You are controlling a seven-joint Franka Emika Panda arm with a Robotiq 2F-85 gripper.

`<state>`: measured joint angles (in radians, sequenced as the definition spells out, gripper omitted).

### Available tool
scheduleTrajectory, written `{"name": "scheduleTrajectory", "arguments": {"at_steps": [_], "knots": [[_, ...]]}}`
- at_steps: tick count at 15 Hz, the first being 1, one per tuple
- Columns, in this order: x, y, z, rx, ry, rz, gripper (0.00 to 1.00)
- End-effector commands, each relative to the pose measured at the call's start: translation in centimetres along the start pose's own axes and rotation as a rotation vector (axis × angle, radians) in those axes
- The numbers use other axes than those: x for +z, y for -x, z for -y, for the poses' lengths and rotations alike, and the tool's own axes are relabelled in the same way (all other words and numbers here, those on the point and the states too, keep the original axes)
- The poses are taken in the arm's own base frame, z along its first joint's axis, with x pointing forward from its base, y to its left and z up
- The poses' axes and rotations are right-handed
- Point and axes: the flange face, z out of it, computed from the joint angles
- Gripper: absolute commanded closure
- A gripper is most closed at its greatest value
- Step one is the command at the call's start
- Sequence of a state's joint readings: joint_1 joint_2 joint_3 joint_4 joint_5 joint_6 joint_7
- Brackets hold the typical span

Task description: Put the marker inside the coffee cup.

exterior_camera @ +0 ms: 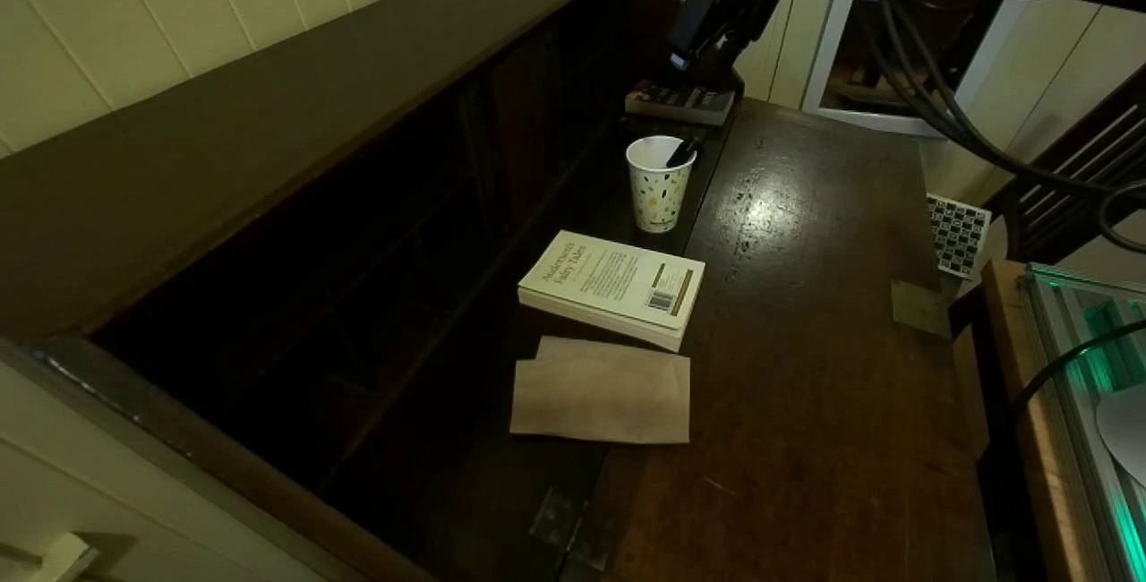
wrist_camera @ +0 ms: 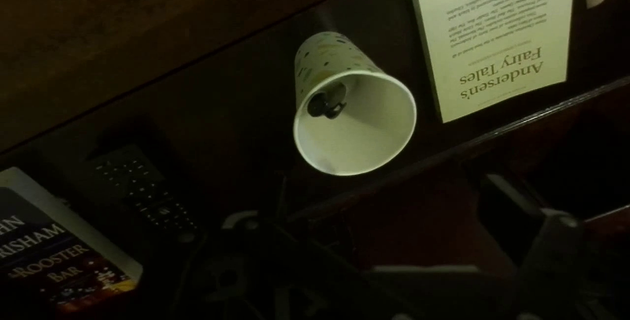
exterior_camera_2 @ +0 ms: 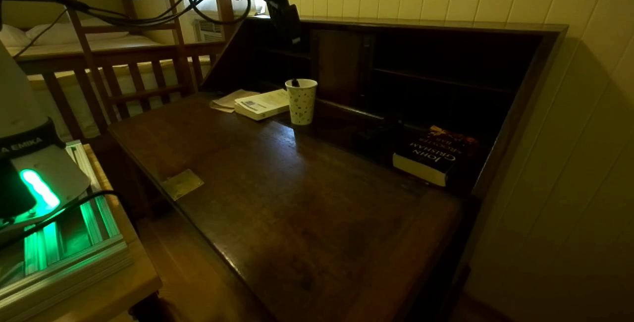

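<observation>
The coffee cup (exterior_camera: 658,197) is a white paper cup with small specks, standing upright on the desk; it also shows in an exterior view (exterior_camera_2: 302,104) and in the wrist view (wrist_camera: 364,138). The dark marker (exterior_camera: 685,152) is inside the cup, leaning on its wall, with its end just above the rim; it also shows in an exterior view (exterior_camera_2: 295,82) and, seen from its end, in the wrist view (wrist_camera: 326,104). My gripper (wrist_camera: 386,194) is open and empty, its fingers wide apart. It hangs above the desk, apart from the cup, also in both exterior views (exterior_camera: 698,63) (exterior_camera_2: 295,40).
A white book (exterior_camera: 613,286) lies beside the cup, with brown paper (exterior_camera: 609,394) past it. A dark thick book (exterior_camera_2: 431,156) lies on the cup's opposite side. A black remote (wrist_camera: 147,187) lies between that book and the cup. The desk's dark hutch (exterior_camera: 358,278) rises along the back.
</observation>
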<state>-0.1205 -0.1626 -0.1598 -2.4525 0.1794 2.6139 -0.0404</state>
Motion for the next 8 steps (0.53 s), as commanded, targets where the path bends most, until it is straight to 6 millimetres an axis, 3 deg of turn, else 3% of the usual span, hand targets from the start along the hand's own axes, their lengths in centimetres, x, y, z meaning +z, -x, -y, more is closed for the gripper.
{"name": "scheduleTrajectory", "arguments": {"at_steps": [1,8], "knots": [[-0.8,-0.11,-0.77,-0.076,0.039,0.014,0.0],[-0.11,-0.08,-0.49,-0.074,0.028,0.001,0.0]]}}
